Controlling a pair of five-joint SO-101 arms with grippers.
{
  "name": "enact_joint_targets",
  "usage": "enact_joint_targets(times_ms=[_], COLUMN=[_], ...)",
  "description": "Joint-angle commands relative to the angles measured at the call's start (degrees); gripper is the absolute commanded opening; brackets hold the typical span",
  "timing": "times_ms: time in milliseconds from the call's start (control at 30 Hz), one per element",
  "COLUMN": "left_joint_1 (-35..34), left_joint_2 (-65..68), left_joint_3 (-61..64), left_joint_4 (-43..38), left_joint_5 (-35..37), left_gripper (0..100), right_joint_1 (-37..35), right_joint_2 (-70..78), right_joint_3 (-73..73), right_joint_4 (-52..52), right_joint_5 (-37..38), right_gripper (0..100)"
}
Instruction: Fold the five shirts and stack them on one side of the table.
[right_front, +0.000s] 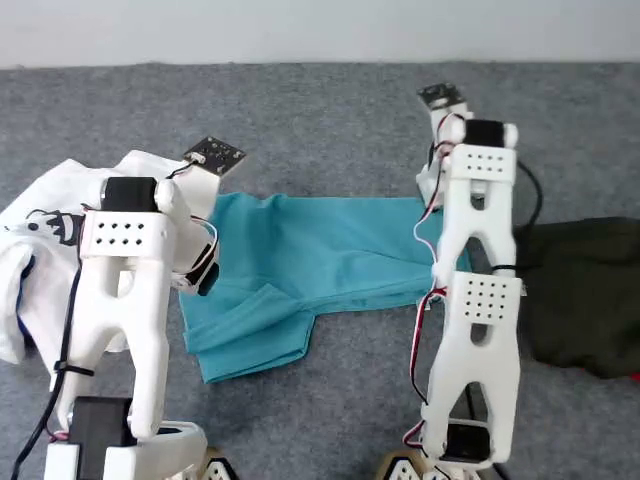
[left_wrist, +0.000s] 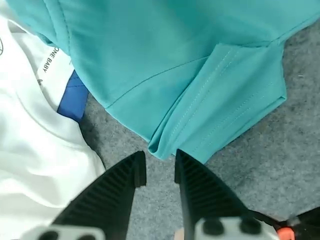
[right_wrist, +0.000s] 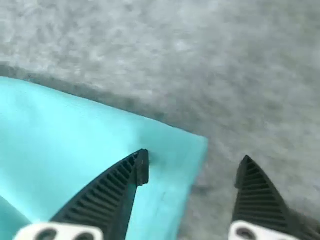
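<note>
The left hand (left_wrist: 159, 167) hangs with its ribbed black fingers (left_wrist: 120, 195) only narrowly apart and nothing between them. The right hand (right_wrist: 195, 170) has its fingers spread wide and also holds nothing. Under both lies the desk (right_front: 330, 120), covered in a grey, felt-like, finely napped surface. Between the two hands a teal shirt (right_front: 320, 260) is spread fairly flat. It is smooth knit cloth with stitched hems. Its sleeve (left_wrist: 225, 105) lies doubled over, and the point of that fold sits just ahead of the left hand's fingertips. One squared corner of the teal shirt (right_wrist: 185, 150) lies beneath the right hand, with one fingertip over the cloth and the other over the desk beyond its edge. On the left hand's outer side, close by, a white shirt (right_front: 40, 240) with a dark print lies rumpled in soft folds, just beside the teal one. A dark shirt (right_front: 580, 290) lies crumpled on the right hand's outer side. A small blue patch (left_wrist: 72, 97) shows where the white shirt's edge meets the teal.
</note>
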Motion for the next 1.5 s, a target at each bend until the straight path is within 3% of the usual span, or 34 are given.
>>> enact_joint_targets(times_ms=[0,167,400,567,1100,1200,1333,1467], left_joint_1=[0.4,0.4,0.4,0.4,0.4,0.4,0.4,0.4], left_joint_2=[-1.8,-1.8,-1.8,-1.8,-1.8,-1.8,-1.8,-1.8], left_joint_3=[-0.1,0.0,3.2,3.3,3.3,3.3,4.0,4.1], left_joint_4=[0.4,0.4,0.2,0.2,0.2,0.2,0.2,0.2], left_joint_5=[0.5,0.5,0.3,0.3,0.3,0.3,0.3,0.3], left_gripper=[11,11,11,11,11,11,11,11], right_joint_1=[-0.3,0.7,2.1,3.6,4.4,4.4,4.3,4.2], right_joint_2=[1.5,4.9,5.1,5.4,9.5,9.5,6.6,3.1], right_joint_3=[-0.2,-0.2,-0.4,-5.0,-6.6,-6.7,-12.7,-22.9], right_joint_4=[-4.2,-9.6,-9.6,-10.0,-21.5,-18.2,-6.3,6.8], right_joint_5=[-0.4,-0.3,5.3,5.4,5.4,5.2,5.4,5.4], right_gripper=[19.6,15.7,14.7,0.9,3.3,13.4,28.0,29.9])
